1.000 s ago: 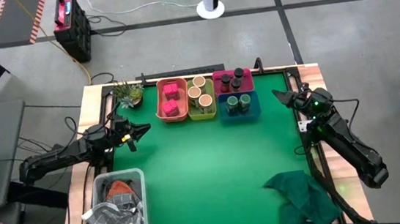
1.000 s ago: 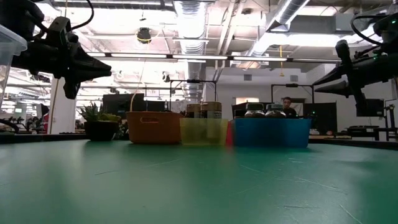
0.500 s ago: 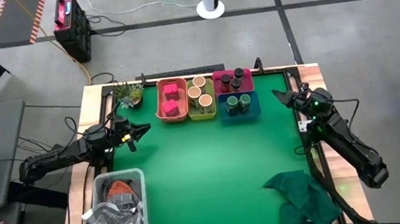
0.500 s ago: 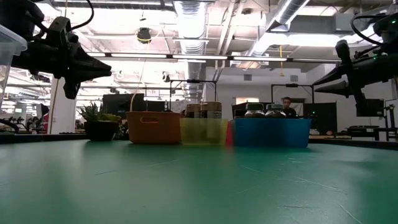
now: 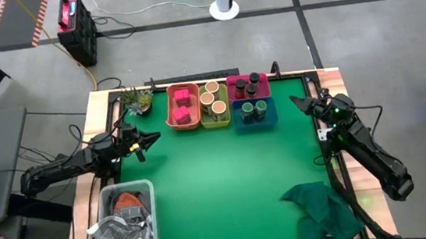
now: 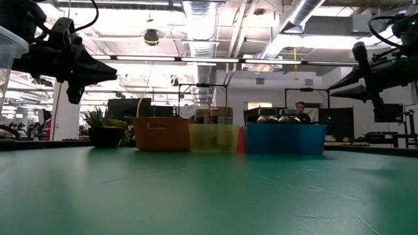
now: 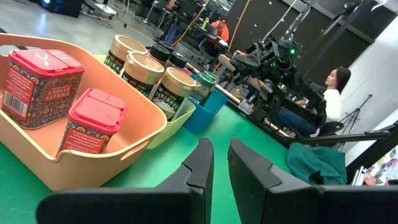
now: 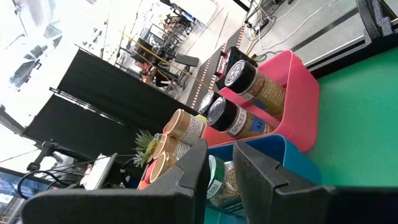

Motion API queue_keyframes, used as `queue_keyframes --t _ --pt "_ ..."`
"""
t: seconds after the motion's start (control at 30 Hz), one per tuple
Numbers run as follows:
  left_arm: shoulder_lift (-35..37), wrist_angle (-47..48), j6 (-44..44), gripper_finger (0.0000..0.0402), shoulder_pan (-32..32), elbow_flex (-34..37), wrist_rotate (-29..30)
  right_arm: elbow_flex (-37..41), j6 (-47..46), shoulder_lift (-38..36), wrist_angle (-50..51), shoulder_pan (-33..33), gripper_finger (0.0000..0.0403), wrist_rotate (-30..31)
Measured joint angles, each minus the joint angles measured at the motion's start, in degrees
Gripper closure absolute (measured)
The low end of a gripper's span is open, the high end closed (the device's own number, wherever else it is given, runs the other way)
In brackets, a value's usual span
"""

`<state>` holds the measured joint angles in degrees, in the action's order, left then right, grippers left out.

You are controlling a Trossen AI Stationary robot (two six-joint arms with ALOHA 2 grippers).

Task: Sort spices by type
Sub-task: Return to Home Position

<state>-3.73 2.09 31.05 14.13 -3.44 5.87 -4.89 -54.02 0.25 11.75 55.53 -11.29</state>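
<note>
Four bins sit packed together at the far edge of the table [image 5: 227, 181], one spice type in each. The pink boxes [image 5: 183, 105] are in the orange bin [image 5: 169, 112] and the tan-topped jars [image 5: 212, 97] in the yellow-green bin [image 5: 216, 124]. The dark-capped jars [image 5: 247, 85] are in the pink bin [image 5: 265, 77], and the green-capped jars [image 5: 254, 111] in the blue bin [image 5: 257, 126] just in front of it. No spice lies loose, so the sort looks finished. The left gripper [image 5: 150, 138] hangs over the left edge and the right gripper [image 5: 299, 102] over the right edge. Each has its fingers almost pressed together on nothing, likely a resting pose. The table's middle between them is open. The corners are tighter: a cloth [image 5: 319, 207] near right, a clear tub [image 5: 124, 218] near left, a plant [image 5: 139, 101] beside the orange bin.
</note>
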Motion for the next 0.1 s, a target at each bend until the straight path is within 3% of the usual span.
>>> queue_keyframes --t 0.1 --pt "0.0 0.0 0.0 0.0361 0.0 0.0 0.0 0.0 0.0 0.0 0.0 0.0 0.03 0.0"
